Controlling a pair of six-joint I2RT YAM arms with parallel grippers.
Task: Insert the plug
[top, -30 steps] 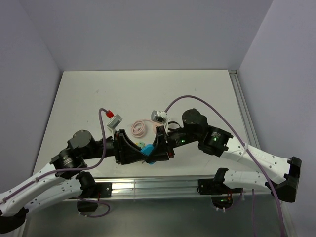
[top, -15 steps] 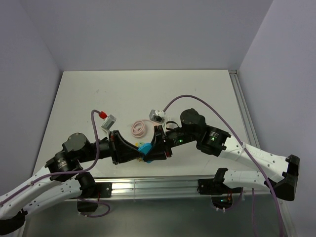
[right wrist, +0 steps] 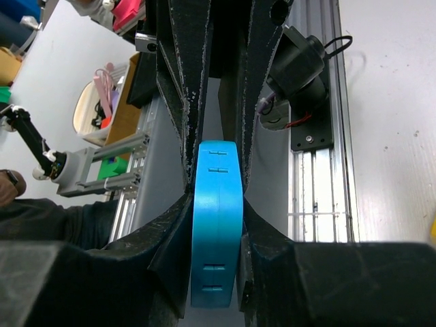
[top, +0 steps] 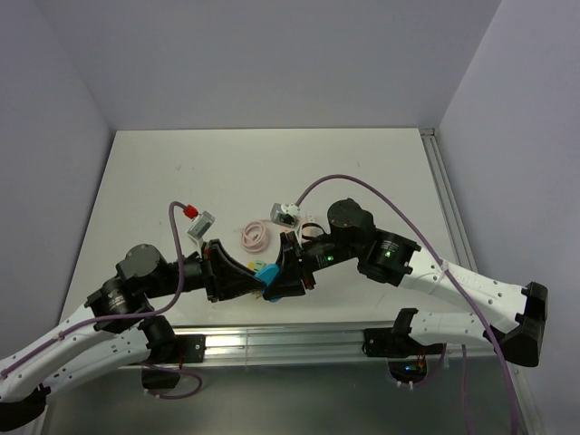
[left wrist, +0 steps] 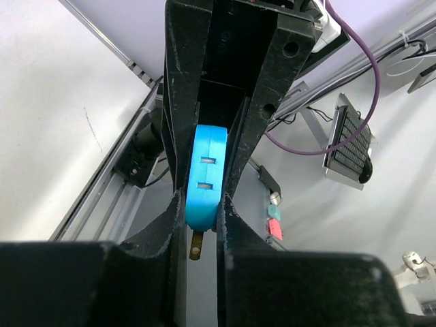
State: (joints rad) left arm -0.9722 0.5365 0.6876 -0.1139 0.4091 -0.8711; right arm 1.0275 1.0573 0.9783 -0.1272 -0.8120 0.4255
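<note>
A blue plug (top: pixel 267 273) is held in the air over the table's near edge, between both grippers. My left gripper (top: pixel 256 277) comes from the left and my right gripper (top: pixel 276 277) from the right, tip to tip. In the left wrist view my left gripper (left wrist: pixel 202 208) is shut on the blue plug (left wrist: pixel 206 174), which shows two slots on its edge and a brass prong (left wrist: pixel 196 245) below. In the right wrist view my right gripper (right wrist: pixel 216 201) is part open around the same plug (right wrist: pixel 216 238). No socket shows.
A pink coiled cable (top: pixel 255 235) lies on the white table (top: pixel 272 172) just behind the grippers. Purple cables loop over both arms. The aluminium rail (top: pixel 272 343) runs along the near edge. Grey walls close the sides.
Both grippers have shifted slightly left with the blue plug between them. The left arm has drawn back to the left. The left gripper has closed on it; the right is part open around it.
</note>
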